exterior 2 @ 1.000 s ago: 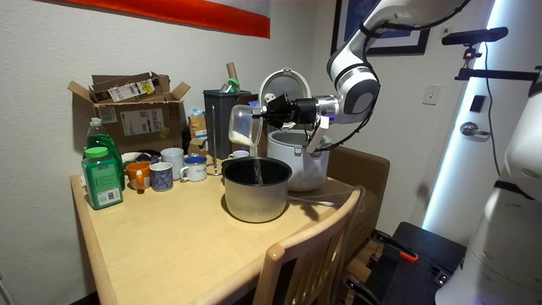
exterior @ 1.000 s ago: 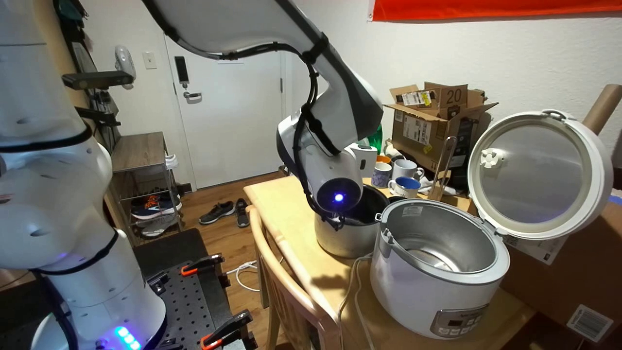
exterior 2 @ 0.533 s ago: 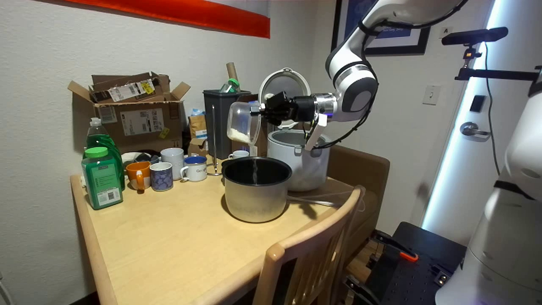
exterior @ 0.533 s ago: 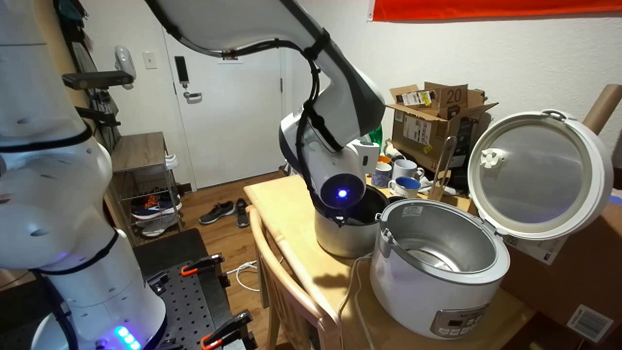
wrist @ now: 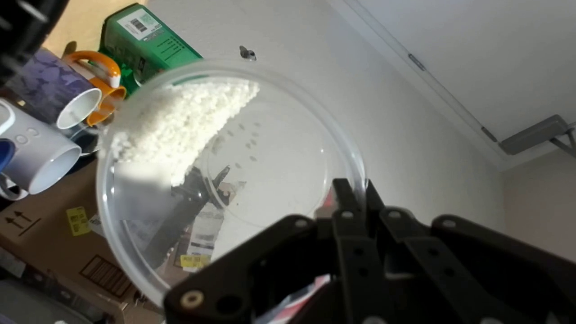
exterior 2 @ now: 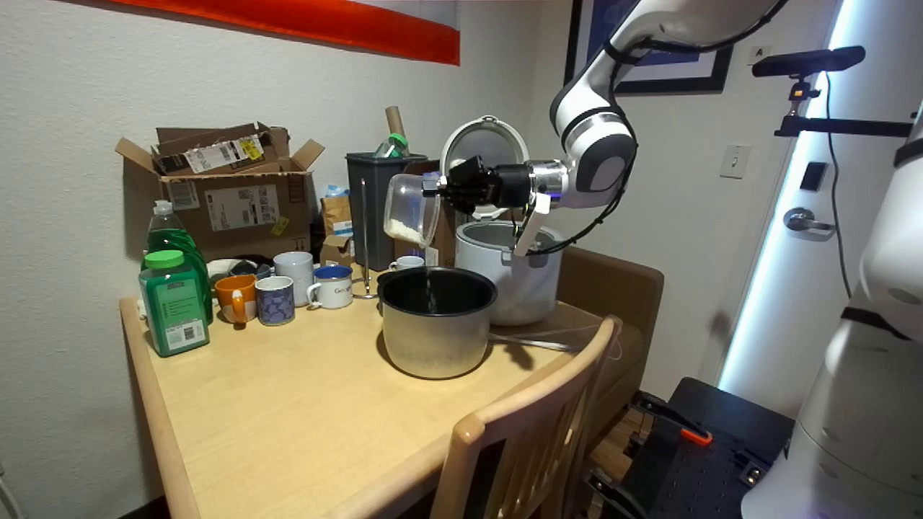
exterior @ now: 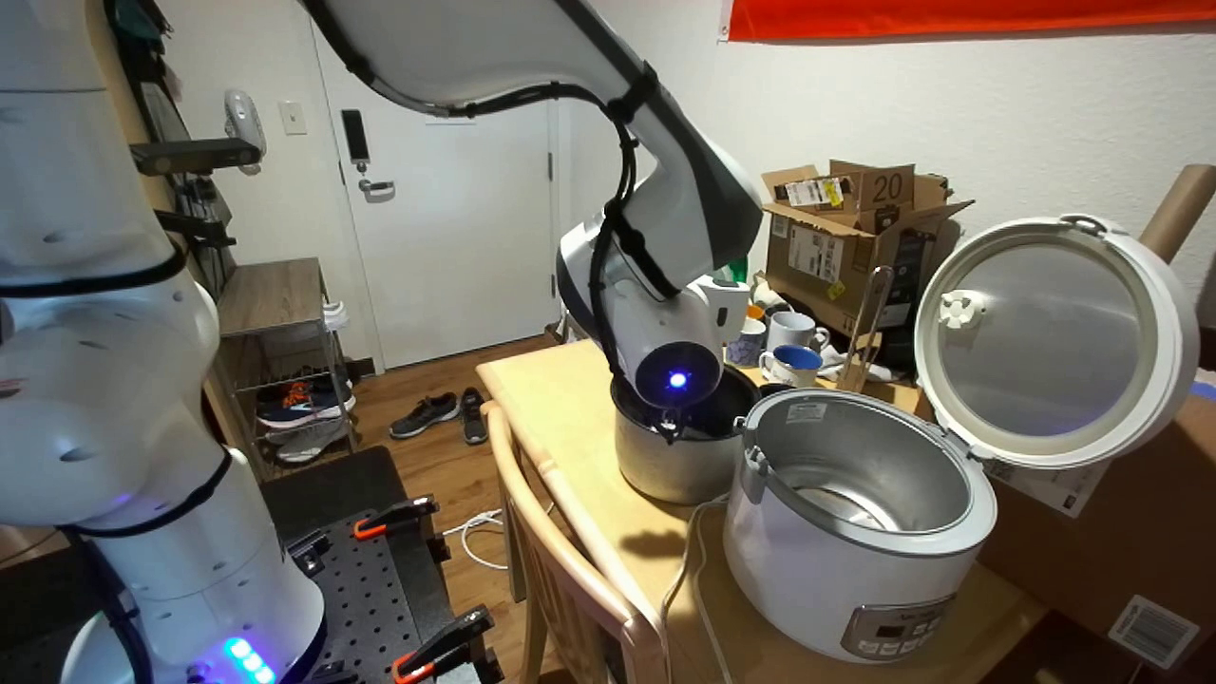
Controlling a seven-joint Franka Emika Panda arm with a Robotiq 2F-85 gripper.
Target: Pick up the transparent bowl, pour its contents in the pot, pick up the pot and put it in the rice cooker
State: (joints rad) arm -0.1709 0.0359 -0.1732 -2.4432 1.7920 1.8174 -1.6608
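"Pale wood formed the table (exterior 2: 267, 411) across the lower left of an exterior view. What state was the gripper (wrist: 357, 191) in?"

"Its jaws were clamped on the edge of the transparent bowl (exterior 2: 414, 198), which hung tilted above the pot (exterior 2: 436, 346) near frame centre."

"Which change was noted?"

"Within the last second, the stream (exterior 2: 430, 292) falling into the pot had thinned and the bowl had shifted slightly left. White grains (wrist: 193, 117) remained in the bowl, so pouring was judged incomplete; more tilt was probably required."

"And the rice cooker (exterior 2: 505, 281)?"

"Right of the pot in both exterior views, lid (exterior: 1035, 332) raised; loading had not begun."

"What escaped inspection?"

"The pot's floor lay hidden; its fill level could not be read. The arm (exterior: 679, 209) blocked the bowl in an exterior view."
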